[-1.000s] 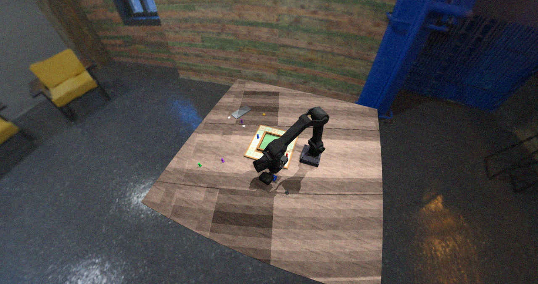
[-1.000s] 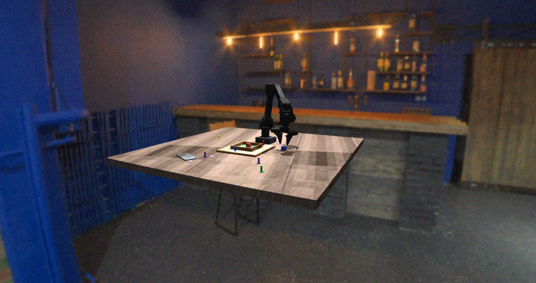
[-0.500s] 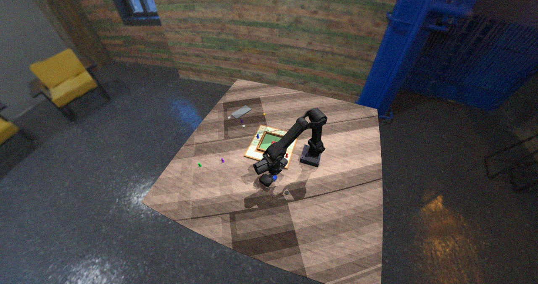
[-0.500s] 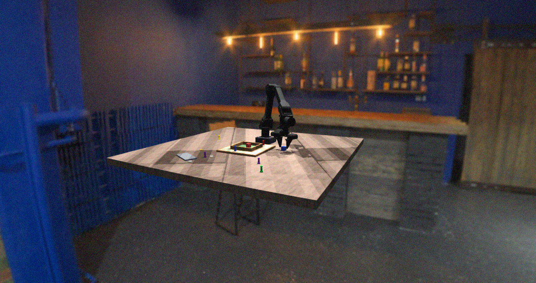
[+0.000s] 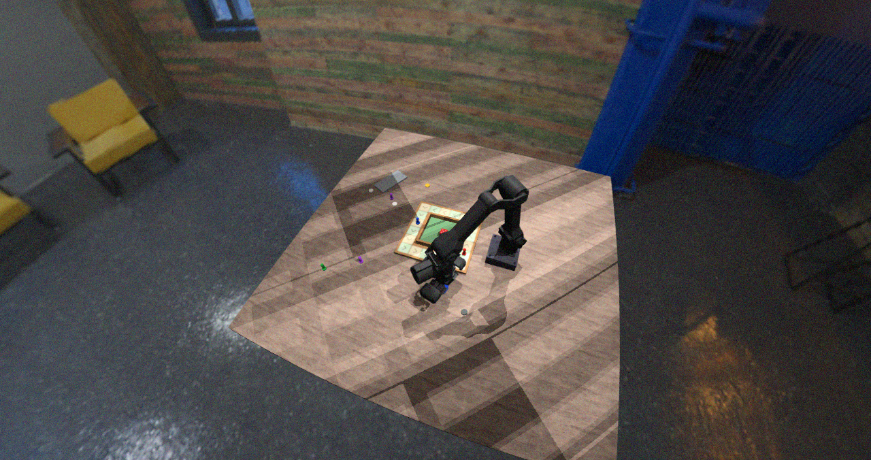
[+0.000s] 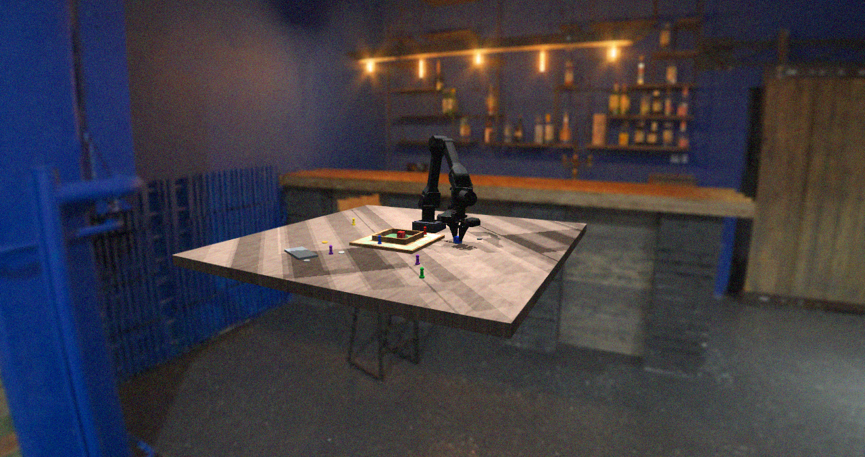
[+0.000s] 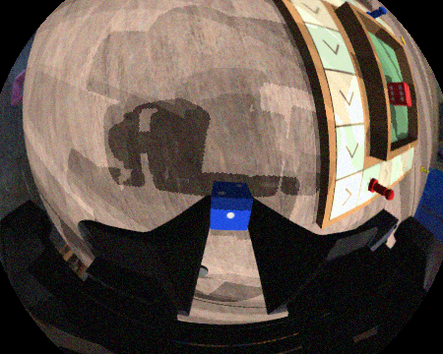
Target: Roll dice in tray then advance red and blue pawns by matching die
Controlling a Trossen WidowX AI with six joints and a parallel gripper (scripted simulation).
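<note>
The blue die sits on the table just off the board's near edge, toward the table edge facing the bar-side camera, and the gripper is clenched on it: the wrist view shows the cube pinched at the fingertips, one dark finger pressed to each side, a single white pip facing the lens. The grasp looks to be made low, at the table surface, so the die probably has not left the wood yet. Gripping it across two opposite flat faces makes sense, since a cube held that way should not twist when lifted and should fall freely once the fingers part over the tray.

The red die already lies inside the green tray at the board's centre, so I judge the task to be at its second drop, with both pawn moves to come. The red pawn stands on a track square at the board corner nearest the arm's base; the blue pawn stands on the track along the opposite board edge.

Counted: two dice, one red and one blue; two pawns on the board, one red and one blue. Off the board there are two purple pawns, one green pawn, a grey card near the far table corner, and a few small discs, too small to count surely.
</note>
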